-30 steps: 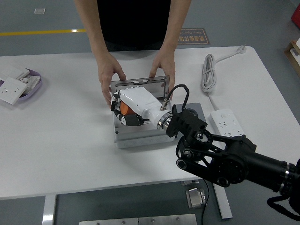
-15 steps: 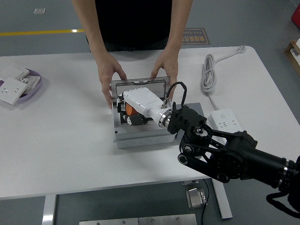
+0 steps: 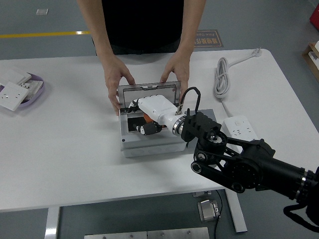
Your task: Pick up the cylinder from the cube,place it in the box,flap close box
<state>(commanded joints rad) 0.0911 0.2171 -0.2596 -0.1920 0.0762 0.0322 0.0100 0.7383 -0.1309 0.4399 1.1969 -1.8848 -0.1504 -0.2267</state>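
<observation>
**Right hand inside the box, cylinder under its fingers**

While a person's hands brace the raised lid from the far side, the right hand reaches into the grey box on the white worktop. Its fingers curl down around the orange cylinder, seen just beneath the white palm. Beyond the fingers stands the upright lid. The cube cannot be made out.

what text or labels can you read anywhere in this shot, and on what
Floor sign behind the table: a dark plate with orange characters, too small and blurred to read.
Power strip, wall plates in the purple tray, metal box, right hand: no readable print.
</observation>
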